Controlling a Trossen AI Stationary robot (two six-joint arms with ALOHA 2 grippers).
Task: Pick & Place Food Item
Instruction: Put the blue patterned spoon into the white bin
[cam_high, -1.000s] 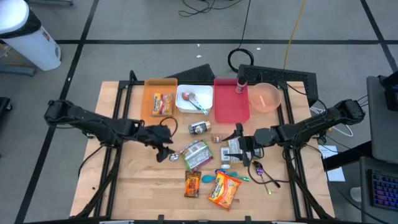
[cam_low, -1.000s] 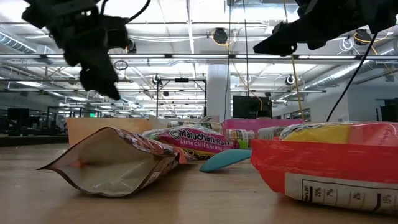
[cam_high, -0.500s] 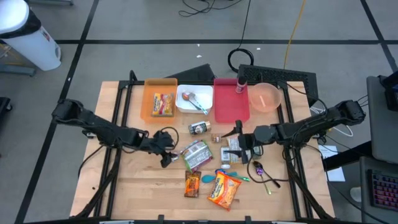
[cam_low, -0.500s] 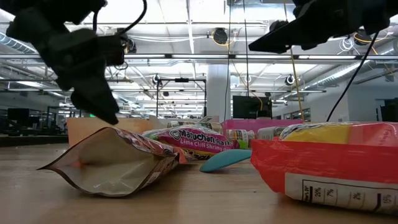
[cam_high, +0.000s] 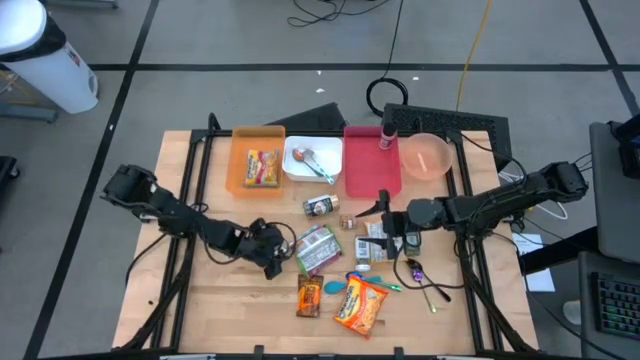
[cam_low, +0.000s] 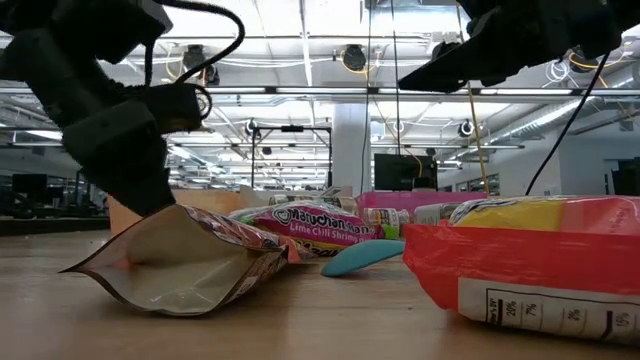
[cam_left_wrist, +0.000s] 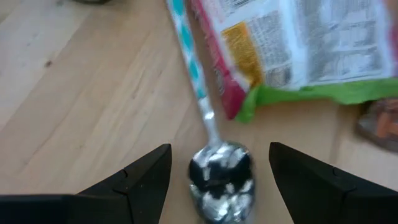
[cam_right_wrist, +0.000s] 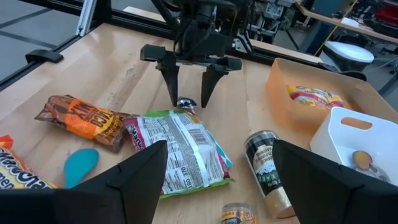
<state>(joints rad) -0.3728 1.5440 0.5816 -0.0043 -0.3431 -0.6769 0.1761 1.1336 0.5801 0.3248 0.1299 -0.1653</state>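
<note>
My left gripper (cam_high: 274, 256) is open and points steeply down at the table's middle left. Its fingers stand on either side of a metal spoon's bowl (cam_left_wrist: 221, 177) without touching it. The spoon's teal striped handle (cam_left_wrist: 186, 56) lies flat on the wood beside a green and red noodle packet (cam_left_wrist: 298, 50) (cam_high: 317, 248). The right wrist view shows this gripper (cam_right_wrist: 188, 99) over the spoon, by the packet (cam_right_wrist: 177, 149). My right gripper (cam_high: 384, 228) hangs open above the table's middle right, holding nothing. A brown candy pouch (cam_high: 309, 295) and an orange snack bag (cam_high: 360, 306) lie nearer the front edge.
Along the far edge stand an orange bin (cam_high: 240, 140) holding a snack pack, a white bin (cam_high: 312, 172), a red tray (cam_high: 372, 175) and a pink bowl (cam_high: 427, 155). A pepper jar (cam_high: 320, 206) lies mid-table, with a teal piece (cam_right_wrist: 81, 165) and small items near the right gripper.
My left gripper has come down and moved toward the table's near edge and right, tipping more steeply, until its open fingers straddle the spoon's bowl beside the green packet. Its fingers have stayed open. Nothing on the table has moved.
</note>
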